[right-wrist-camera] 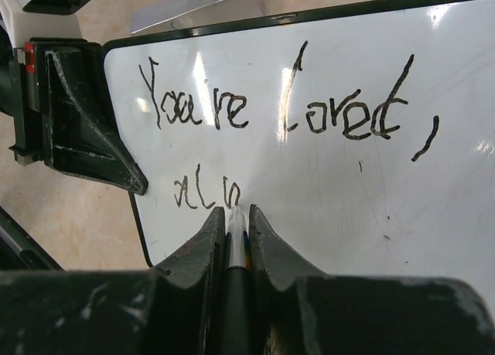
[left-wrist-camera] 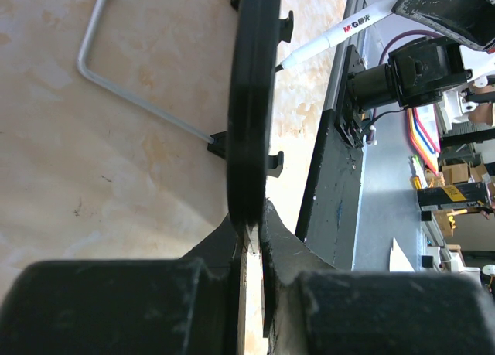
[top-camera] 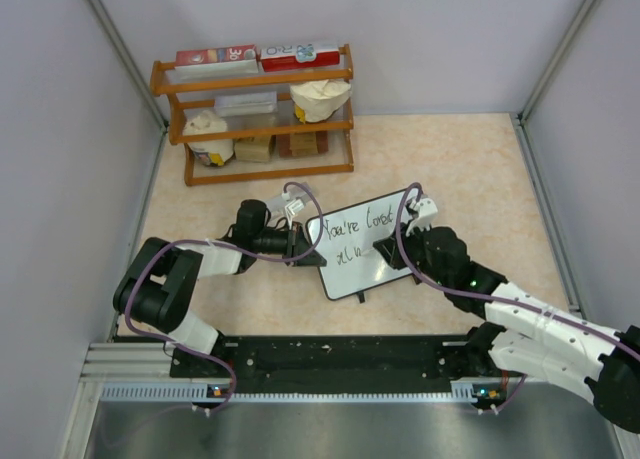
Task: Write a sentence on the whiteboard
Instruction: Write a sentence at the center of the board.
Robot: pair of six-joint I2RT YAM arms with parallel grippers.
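Glossy, black-framed whiteboard (top-camera: 360, 274) sits on the marbled beige table (top-camera: 470, 169), left edge clenched in the left pincer (top-camera: 305, 247). The right pincer (right-wrist-camera: 236, 216) grips a white marker (right-wrist-camera: 237, 222), tip at the second line of the sentence (right-wrist-camera: 313, 121). A wooden shelf (top-camera: 255, 114) stands behind.

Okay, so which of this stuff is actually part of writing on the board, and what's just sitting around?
In use:
whiteboard, clamped at its edge by the left gripper
marker, held in the right gripper
sentence, second line only begun

Lying about:
wooden shelf at the back
boxes on its top
white bags inside it
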